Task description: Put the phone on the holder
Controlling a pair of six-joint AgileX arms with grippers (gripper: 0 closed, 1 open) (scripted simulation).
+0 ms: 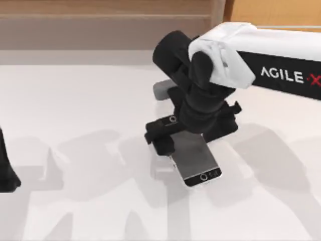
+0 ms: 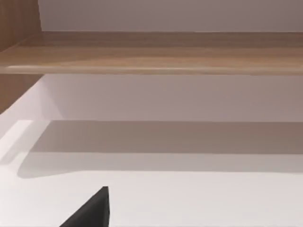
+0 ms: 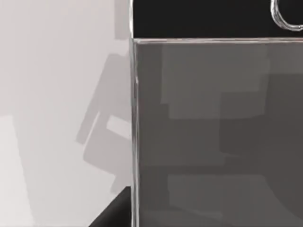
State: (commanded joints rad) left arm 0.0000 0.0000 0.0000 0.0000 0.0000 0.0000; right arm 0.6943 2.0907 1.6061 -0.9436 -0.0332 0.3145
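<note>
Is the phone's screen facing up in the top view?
Yes: the phone shows its grey screen and round home button to the overhead camera, with the right gripper over its far end.

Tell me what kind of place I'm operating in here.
Likely a simulated tabletop workcell: a plain white table with a wooden back rail, the phone and a right gripper on it.

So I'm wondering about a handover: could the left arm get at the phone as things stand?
Probably not easily. The left gripper sits parked at the table's left edge, far from the phone, and the right gripper and arm cover the phone's upper end.
</note>
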